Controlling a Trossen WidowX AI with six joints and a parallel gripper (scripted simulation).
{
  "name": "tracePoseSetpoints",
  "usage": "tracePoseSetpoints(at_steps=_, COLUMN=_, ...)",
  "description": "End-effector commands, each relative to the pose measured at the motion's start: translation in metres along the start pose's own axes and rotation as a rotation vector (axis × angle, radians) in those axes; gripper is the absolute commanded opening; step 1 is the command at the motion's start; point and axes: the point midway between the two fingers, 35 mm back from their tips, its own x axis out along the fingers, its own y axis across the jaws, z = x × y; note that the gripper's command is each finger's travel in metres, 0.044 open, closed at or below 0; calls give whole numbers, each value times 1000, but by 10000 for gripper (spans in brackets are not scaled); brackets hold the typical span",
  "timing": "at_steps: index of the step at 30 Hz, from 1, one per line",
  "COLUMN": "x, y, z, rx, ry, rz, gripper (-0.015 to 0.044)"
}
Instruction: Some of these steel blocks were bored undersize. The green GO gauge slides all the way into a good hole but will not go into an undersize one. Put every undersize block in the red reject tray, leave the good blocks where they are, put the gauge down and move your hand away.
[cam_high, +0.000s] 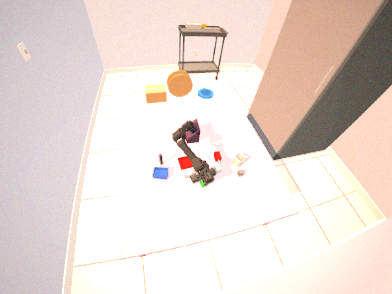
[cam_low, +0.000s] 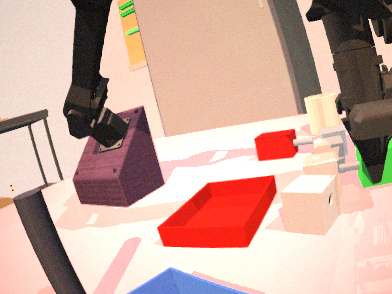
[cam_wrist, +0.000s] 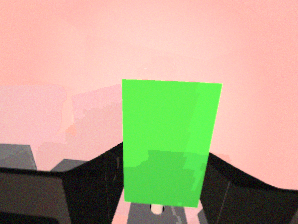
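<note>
My pincer (cam_high: 203, 181) (cam_low: 376, 181) (cam_wrist: 160, 143) is pinching the green gauge (cam_high: 202, 183) (cam_low: 365, 170) (cam_wrist: 167, 130) by its block-shaped handle. In the wrist view, a steel block (cam_wrist: 157, 216) lies just past the handle, with a pale round feature at its upper edge; I cannot tell whether that is the pin or the bore. The nearest block in the exterior view (cam_low: 306, 207) stands upright beside the red reject tray (cam_high: 185, 162) (cam_low: 225, 210).

I judge the step in hand to be a gauging trial. Procedure: align the pin axis with the bore before advancing. Advance straight, slowly, without twisting the handle. If the pin stops at the mouth, back off and re-centre once before judging the block undersize; misalignment can mimic a tight bore. Avoid pushing the block along the surface (cam_high: 150, 215) (cam_low: 190, 265) (cam_wrist: 240, 45).
</note>
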Motion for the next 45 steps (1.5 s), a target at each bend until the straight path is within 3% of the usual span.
tracePoseSetpoints(at_steps=1, x=-2, y=-1, z=4, rx=-3, ry=-6, rz=-3, gripper=0)
tracePoseSetpoints(at_steps=45, x=-4, y=-1, z=24, rx=-1, ry=-11, rz=-3, gripper=0)
